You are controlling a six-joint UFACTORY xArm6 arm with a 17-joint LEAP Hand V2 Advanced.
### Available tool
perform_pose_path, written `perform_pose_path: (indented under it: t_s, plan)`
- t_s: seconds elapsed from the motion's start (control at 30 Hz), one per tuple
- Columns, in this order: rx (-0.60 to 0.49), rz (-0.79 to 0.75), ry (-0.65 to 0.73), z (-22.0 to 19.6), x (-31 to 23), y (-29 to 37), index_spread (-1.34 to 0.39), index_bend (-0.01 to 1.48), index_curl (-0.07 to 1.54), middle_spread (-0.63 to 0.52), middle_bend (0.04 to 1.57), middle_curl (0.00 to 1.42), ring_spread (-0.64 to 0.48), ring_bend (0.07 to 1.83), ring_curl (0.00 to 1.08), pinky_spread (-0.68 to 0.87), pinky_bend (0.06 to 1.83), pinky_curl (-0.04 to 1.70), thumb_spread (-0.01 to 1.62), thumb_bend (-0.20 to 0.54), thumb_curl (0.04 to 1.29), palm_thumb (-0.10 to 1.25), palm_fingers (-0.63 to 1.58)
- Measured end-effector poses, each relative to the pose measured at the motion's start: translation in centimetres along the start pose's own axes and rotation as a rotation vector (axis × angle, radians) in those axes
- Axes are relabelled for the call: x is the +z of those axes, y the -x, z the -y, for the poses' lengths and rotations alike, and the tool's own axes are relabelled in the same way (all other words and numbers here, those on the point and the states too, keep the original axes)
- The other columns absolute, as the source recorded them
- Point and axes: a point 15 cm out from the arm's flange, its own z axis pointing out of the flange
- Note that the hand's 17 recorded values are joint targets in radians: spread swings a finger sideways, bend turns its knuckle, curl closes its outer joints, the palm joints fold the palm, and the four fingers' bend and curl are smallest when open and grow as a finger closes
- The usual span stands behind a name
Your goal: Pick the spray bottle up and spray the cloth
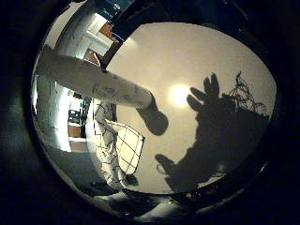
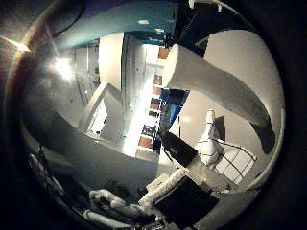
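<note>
A white spray bottle (image 1: 103, 82) stands on the pale table (image 1: 202, 61), with a small round shadow at its base. It looks large in the right thumb side palm view (image 2: 216, 81). A white cloth with a dark grid pattern (image 1: 118, 142) lies crumpled on the table right beside the bottle; it also shows in the right thumb side palm view (image 2: 233, 161). My hand (image 2: 168, 196) hovers above the table, close to the bottle. Its shadow (image 1: 217, 131) on the table shows spread fingers with nothing between them.
The table's far edge (image 1: 131, 33) runs behind the bottle, with room furniture and shelves (image 1: 75, 117) beyond it. A bright light reflection (image 1: 178, 94) lies on the table between the bottle and the hand's shadow.
</note>
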Motion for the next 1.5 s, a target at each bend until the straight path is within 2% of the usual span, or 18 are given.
perform_pose_path:
  t_s: [0.3, 0.57, 0.67, 0.8, 0.9, 0.93, 1.0, 1.03, 1.1, 1.2, 1.37, 1.5]
  plan:
    - [0.018, 0.032, 0.05, -0.6, 2.8, 0.1, -0.08, 0.15, 0.28, 0.21, 0.25, 0.36, 0.23, 0.4, 0.27, 0.37, 0.3, 0.31, 1.06, -0.024, 0.31, 0.61, 0.16]
    - [0.017, 0.055, 0.05, 0.6, 5.6, 1.2, -0.07, 0.16, 0.28, 0.2, 0.25, 0.36, 0.22, 0.41, 0.27, 0.35, 0.28, 0.31, 1.06, -0.024, 0.32, 0.59, 0.19]
    - [0.024, 0.055, 0.029, 2.0, 6.6, 1.7, -0.07, 0.16, 0.29, 0.16, 0.28, 0.37, 0.21, 0.42, 0.27, 0.35, 0.26, 0.3, 1.06, -0.022, 0.32, 0.59, 0.24]
    - [0.051, 0.075, 0.021, 3.0, 8.3, 2.1, -0.11, 0.17, 0.3, 0.06, 0.36, 0.41, 0.13, 0.53, 0.29, 0.33, 0.24, 0.29, 1.05, -0.016, 0.33, 0.63, 0.42]
    - [0.071, 0.1, 0.006, 4.0, 9.8, 2.4, -0.2, 0.21, 0.33, -0.07, 0.51, 0.47, -0.03, 0.71, 0.34, 0.22, 0.23, 0.26, 1.05, 0.004, 0.36, 0.75, 0.75]
    - [0.083, 0.111, 0.0, 4.3, 10.2, 2.3, -0.25, 0.26, 0.37, -0.12, 0.56, 0.51, -0.1, 0.8, 0.38, 0.15, 0.28, 0.27, 1.05, 0.011, 0.37, 0.82, 0.96]
    - [0.108, 0.131, -0.019, 5.0, 10.8, 1.9, -0.29, 0.3, 0.41, -0.16, 0.62, 0.56, -0.17, 0.88, 0.43, 0.03, 0.41, 0.3, 1.04, 0.011, 0.39, 0.88, 1.13]
    - [0.119, 0.14, -0.027, 5.3, 11.1, 1.6, -0.31, 0.36, 0.46, -0.18, 0.68, 0.59, -0.2, 0.92, 0.46, -0.04, 0.51, 0.34, 1.03, 0.006, 0.41, 0.92, 1.22]
    - [0.14, 0.149, -0.031, 5.3, 11.5, 1.0, -0.32, 0.49, 0.54, -0.19, 0.81, 0.65, -0.22, 0.98, 0.49, -0.14, 0.66, 0.41, 1.01, -0.006, 0.43, 0.97, 1.27]
    - [0.147, 0.153, -0.029, 5.6, 11.8, 0.5, -0.31, 0.67, 0.65, -0.17, 0.94, 0.69, -0.2, 1.08, 0.53, -0.21, 0.83, 0.49, 1.0, -0.013, 0.46, 1.0, 1.26]
    - [0.141, 0.159, -0.036, 6.3, 11.5, 0.3, -0.26, 0.89, 0.78, -0.12, 1.15, 0.74, -0.19, 1.23, 0.6, -0.24, 1.01, 0.63, 0.98, -0.012, 0.51, 1.04, 1.21]
    - [0.111, 0.183, -0.043, 7.1, 10.4, 1.7, -0.22, 1.04, 0.82, -0.11, 1.23, 0.75, -0.19, 1.27, 0.63, -0.23, 1.1, 0.71, 0.98, -0.009, 0.54, 1.07, 1.21]
